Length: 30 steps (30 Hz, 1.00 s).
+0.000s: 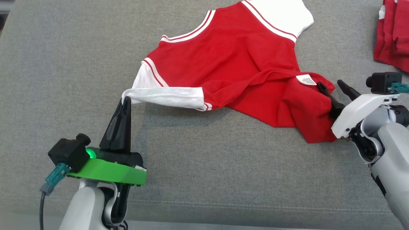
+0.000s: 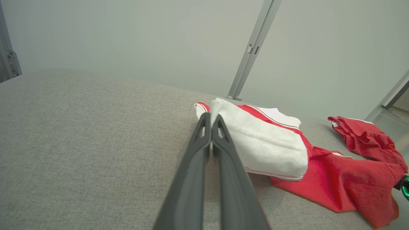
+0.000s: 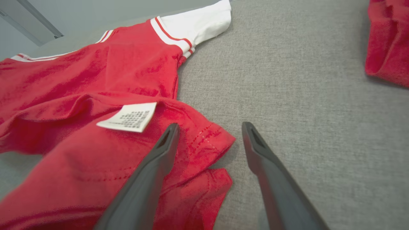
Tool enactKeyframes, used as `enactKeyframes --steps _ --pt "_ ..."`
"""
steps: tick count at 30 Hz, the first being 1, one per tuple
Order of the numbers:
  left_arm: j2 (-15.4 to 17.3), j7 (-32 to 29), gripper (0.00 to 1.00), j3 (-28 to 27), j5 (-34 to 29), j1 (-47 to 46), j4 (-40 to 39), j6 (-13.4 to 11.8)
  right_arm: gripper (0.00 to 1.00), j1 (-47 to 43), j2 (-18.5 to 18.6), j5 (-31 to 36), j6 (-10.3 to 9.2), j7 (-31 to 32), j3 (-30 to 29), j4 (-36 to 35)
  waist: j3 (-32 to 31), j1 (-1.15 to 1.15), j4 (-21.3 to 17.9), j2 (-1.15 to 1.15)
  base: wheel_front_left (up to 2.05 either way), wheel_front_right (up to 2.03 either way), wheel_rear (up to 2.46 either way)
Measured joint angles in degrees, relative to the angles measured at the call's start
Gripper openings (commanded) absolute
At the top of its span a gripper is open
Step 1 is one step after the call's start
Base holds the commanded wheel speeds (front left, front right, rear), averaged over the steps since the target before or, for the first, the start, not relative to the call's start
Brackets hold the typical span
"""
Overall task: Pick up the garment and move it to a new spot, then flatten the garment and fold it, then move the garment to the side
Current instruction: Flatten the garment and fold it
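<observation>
Grey woven upholstery (image 1: 204, 166) spreads under everything, and on it lies one garment (image 1: 243, 60), a red shirt with two white sleeves trimmed in red stripes, opened out yet rumpled toward its hem. At the garment's near left end, the left gripper (image 1: 126, 99) has its two dark fingers pressed fully together on the cuff of one white sleeve (image 1: 166, 95), pinching it so that the sleeve is drawn out in a band away from the red body. At the garment's right hem corner, the right gripper (image 1: 330, 83) stands with its jaws spread wide and grips nothing: one finger lies over the red fabric just below the single white label (image 1: 306, 79), the other over bare upholstery just beside the hem. The right wrist view shows that hem corner sitting in the gap between the two fingers and rows of print on the label, too small to read, where the head view gives the label as a plain white tab. The left wrist view adds a pale wall (image 2: 127, 38) and a slanted metal strut (image 2: 252, 51) behind the garment, with the pinched sleeve bunched right at the fingertips. Beyond the garment's right side, well apart from it, sits a second red cloth (image 1: 391, 35), crumpled; the right wrist view catches just its edge.
</observation>
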<state>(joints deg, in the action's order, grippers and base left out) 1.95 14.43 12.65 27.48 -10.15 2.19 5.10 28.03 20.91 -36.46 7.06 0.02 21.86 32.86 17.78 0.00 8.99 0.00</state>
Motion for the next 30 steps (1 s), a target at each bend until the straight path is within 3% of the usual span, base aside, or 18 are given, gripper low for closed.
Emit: enactKeyframes --steps 4,5,6,7,8,9,10,11,20,27,30 --pt "0.01 0.0 0.0 0.07 -0.01 0.0 -0.21 -0.01 1.0 1.05 -0.14 -1.82 0.0 2.03 3.24 0.21 0.35 0.0 0.59 0.0 0.0 0.0 0.0" --pt "0.01 0.0 0.0 0.11 -0.02 0.0 -0.22 -0.01 0.92 1.1 -0.1 -1.92 0.0 2.14 3.85 0.23 0.36 0.0 0.61 0.0 0.0 0.0 0.0" --pt "0.01 0.0 0.0 0.12 -0.02 0.0 -0.22 -0.04 0.76 1.16 -0.07 -1.97 0.0 2.15 4.3 0.24 0.34 0.0 0.6 0.0 0.0 0.0 0.0" --pt "0.01 0.0 0.0 0.13 -0.02 0.0 -0.22 -0.05 0.44 1.27 -0.01 -2.19 0.0 2.26 4.67 0.24 0.31 0.0 0.58 0.0 0.0 0.0 0.0" --pt "0.01 0.0 0.0 0.09 -0.04 0.01 -0.22 -0.05 0.3 1.46 0.1 -2.38 0.0 2.29 5.2 0.25 0.26 0.0 0.53 0.0 0.0 0.0 0.0" --pt "0.01 0.0 0.0 -0.03 -0.1 0.01 -0.21 -0.07 0.23 1.79 0.23 -2.37 0.0 2.22 5.86 0.24 0.19 0.0 0.45 0.0 0.0 0.0 0.0" --pt "0.01 0.0 0.0 -0.15 -0.2 0.02 -0.21 -0.09 0.04 2.18 0.33 -2.36 0.0 2.02 6.37 0.2 0.08 0.0 0.32 0.0 0.0 0.0 0.0" --pt "0.01 0.0 0.0 -0.21 -0.2 0.03 -0.21 -0.14 0.0 2.58 0.37 -2.37 0.01 1.59 6.59 0.13 -0.04 0.0 0.18 0.0 0.0 0.0 0.0" --pt "-0.01 0.0 0.0 -2.72 -0.32 -0.11 -1.89 -0.16 0.0 7.49 2.63 -1.67 0.01 -6.04 7.75 -3.69 -1.36 0.0 -1.55 0.0 0.0 0.0 0.0" --pt "-0.03 0.03 0.0 -8.94 4.11 -3.35 -8.86 -0.64 0.0 9.36 4.6 -0.81 0.07 -14.71 8.16 -10.2 -3.77 0.0 -3.45 0.0 0.0 0.0 0.0" --pt "-0.03 0.25 0.0 -10.78 4.1 -3.6 -11.72 -0.59 0.0 8.66 5.68 -0.87 0.07 -14.88 6.8 -12.51 -5.04 0.0 -4.28 0.0 0.0 0.0 0.0"
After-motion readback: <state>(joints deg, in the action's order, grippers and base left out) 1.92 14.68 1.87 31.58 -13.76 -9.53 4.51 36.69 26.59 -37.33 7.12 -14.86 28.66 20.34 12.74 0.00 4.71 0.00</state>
